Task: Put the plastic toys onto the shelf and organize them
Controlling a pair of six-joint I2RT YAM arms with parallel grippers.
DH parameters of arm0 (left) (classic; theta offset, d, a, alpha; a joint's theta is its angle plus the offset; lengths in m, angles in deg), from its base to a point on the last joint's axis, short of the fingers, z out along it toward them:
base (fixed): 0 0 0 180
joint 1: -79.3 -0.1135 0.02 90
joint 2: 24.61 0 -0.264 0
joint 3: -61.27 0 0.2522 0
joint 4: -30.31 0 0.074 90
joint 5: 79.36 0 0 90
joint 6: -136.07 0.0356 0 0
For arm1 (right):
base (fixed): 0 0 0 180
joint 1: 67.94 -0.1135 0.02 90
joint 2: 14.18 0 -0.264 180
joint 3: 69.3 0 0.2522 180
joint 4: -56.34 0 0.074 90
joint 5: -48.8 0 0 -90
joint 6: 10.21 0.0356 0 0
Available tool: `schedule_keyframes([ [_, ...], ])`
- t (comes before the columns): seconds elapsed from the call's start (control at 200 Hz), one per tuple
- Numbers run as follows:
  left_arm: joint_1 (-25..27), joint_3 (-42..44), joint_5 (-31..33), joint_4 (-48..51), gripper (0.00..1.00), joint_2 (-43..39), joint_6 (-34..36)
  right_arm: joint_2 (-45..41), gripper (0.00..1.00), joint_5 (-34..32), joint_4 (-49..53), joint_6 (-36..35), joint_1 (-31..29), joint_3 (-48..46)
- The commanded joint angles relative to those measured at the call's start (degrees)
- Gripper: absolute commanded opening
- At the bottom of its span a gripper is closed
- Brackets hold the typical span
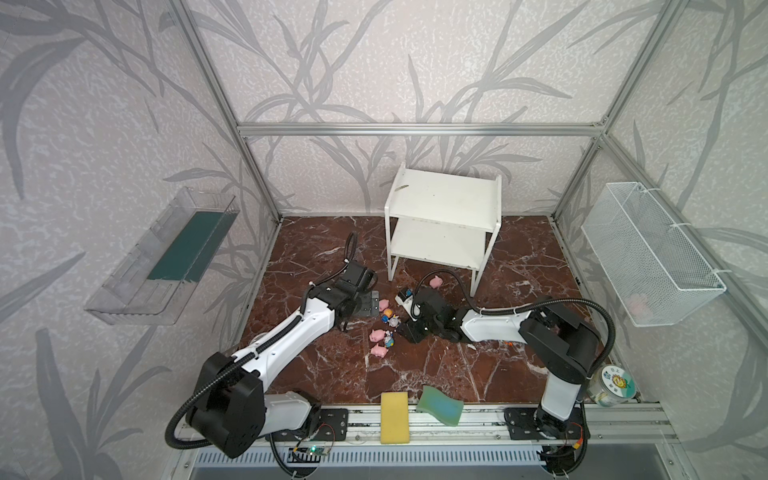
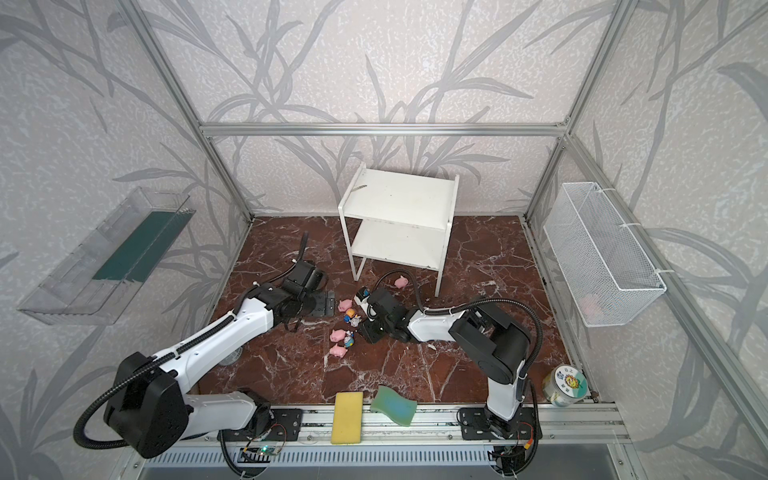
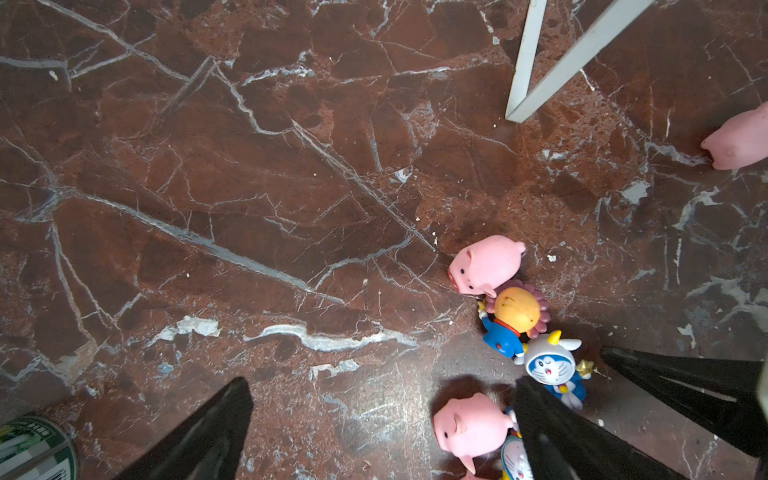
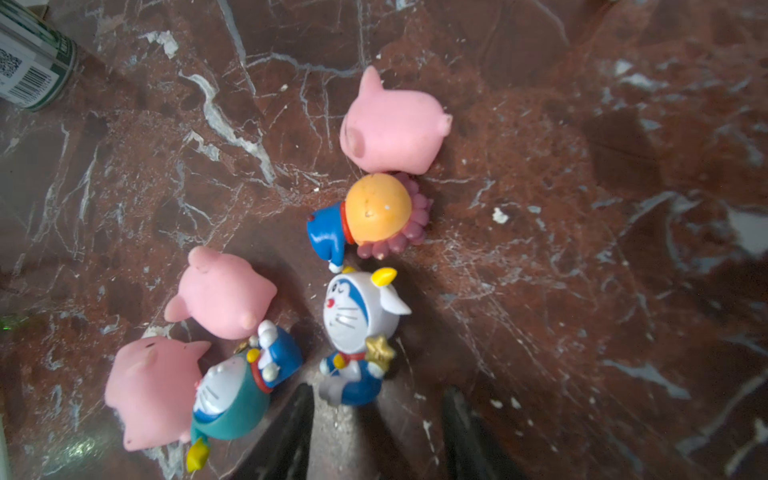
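The white shelf stands at the back with both boards bare. On the marble floor in front lie clustered plastic toys: pink pigs, an orange-headed figurine, a white-hooded blue figurine and a teal one. Another pig lies alone by a shelf leg. My right gripper is open. The white-hooded figurine's base sits just at its fingertips, untouched. My left gripper is wide open over the floor, one finger beside a pig.
A yellow sponge and a green sponge lie on the front rail. A labelled jar stands front right. A clear tray hangs on the left wall and a wire basket on the right.
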Motion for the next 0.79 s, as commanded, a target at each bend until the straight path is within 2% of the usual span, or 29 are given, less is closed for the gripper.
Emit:
schedule_keyframes([
  [0.0,-0.4,0.9,0.5,-0.2,0.99,-1.5,0.3,1.4,0.49,0.8,-0.9,1.3,-0.5,1.6],
  [0.265,-0.4,1.2,0.4,-0.6,0.99,-2.4,0.4,3.7,0.44,-1.6,-0.1,1.3,-2.6,2.7],
  [0.5,-0.4,2.2,0.5,-1.1,0.99,-4.7,0.0,3.7,0.32,-5.0,1.2,1.5,-3.6,2.5],
  [0.625,-0.4,2.4,-0.2,-1.5,0.99,-5.2,-0.2,2.6,0.21,-5.9,0.7,1.4,-3.6,1.3],
  [0.79,-0.4,2.5,-1.5,-1.9,1.00,-5.5,-0.2,0.8,0.18,-6.6,-2.7,1.6,-3.6,-1.3],
])
